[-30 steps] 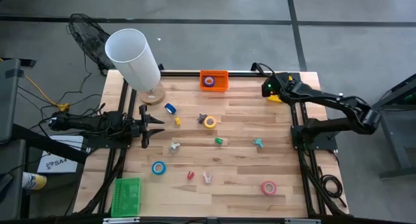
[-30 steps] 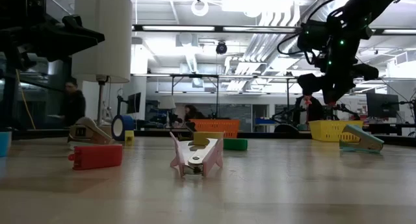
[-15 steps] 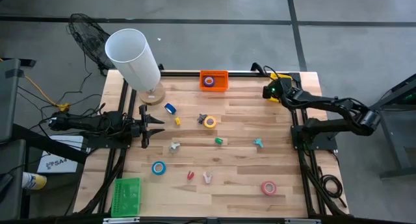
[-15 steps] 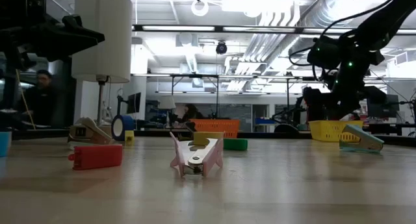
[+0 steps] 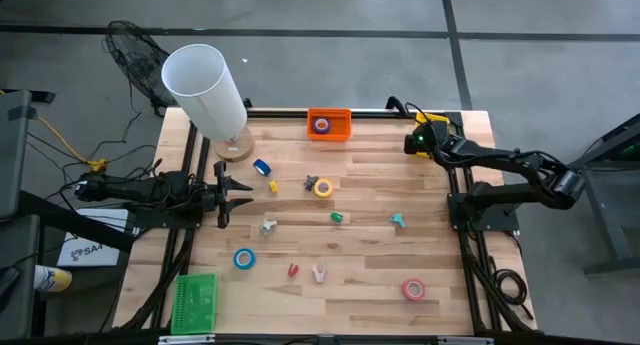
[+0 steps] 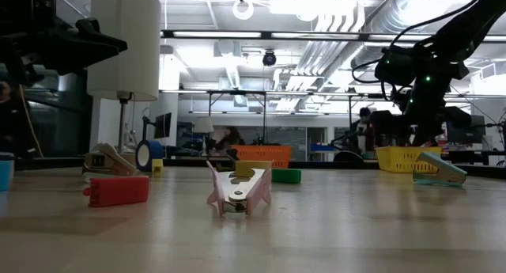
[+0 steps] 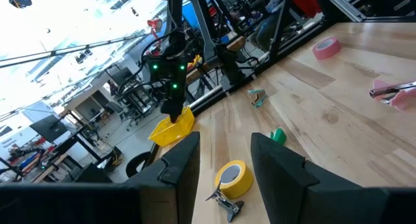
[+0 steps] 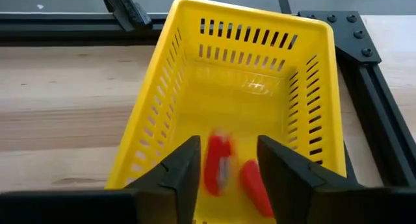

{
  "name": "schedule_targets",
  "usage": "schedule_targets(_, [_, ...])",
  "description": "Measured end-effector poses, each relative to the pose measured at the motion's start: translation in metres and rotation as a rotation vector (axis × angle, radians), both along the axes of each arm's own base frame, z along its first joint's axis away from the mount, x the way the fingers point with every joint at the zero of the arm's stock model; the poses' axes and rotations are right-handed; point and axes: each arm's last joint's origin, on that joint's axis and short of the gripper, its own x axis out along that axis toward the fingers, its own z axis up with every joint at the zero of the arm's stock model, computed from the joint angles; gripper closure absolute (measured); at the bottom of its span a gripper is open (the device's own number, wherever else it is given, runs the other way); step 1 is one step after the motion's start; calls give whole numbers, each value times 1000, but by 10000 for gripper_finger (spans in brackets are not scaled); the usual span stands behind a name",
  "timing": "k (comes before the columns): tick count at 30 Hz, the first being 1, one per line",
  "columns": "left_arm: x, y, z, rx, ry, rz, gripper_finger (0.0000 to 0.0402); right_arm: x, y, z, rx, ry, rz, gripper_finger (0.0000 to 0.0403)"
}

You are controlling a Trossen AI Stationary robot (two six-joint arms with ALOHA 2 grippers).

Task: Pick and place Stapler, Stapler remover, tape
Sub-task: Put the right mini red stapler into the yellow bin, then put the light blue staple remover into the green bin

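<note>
Two red pieces lie in the yellow basket under our right gripper, fingers apart. Tape rolls stay mid-table; left gripper waits beside, slightly apart.

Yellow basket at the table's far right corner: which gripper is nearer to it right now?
Right. The right gripper hangs over the yellow basket; the left gripper waits across the table at its left edge.
</note>
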Motion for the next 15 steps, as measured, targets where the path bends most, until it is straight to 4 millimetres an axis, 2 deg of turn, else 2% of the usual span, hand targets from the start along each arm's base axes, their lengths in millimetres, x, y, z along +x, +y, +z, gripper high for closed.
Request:
schedule_targets(6, [0, 0, 0, 0, 0, 0, 266, 0, 0, 0, 3, -4, 7, 225])
schedule_targets(15, [0, 0, 0, 0, 0, 0, 266, 9, -5, 13, 24, -24, 129, 222])
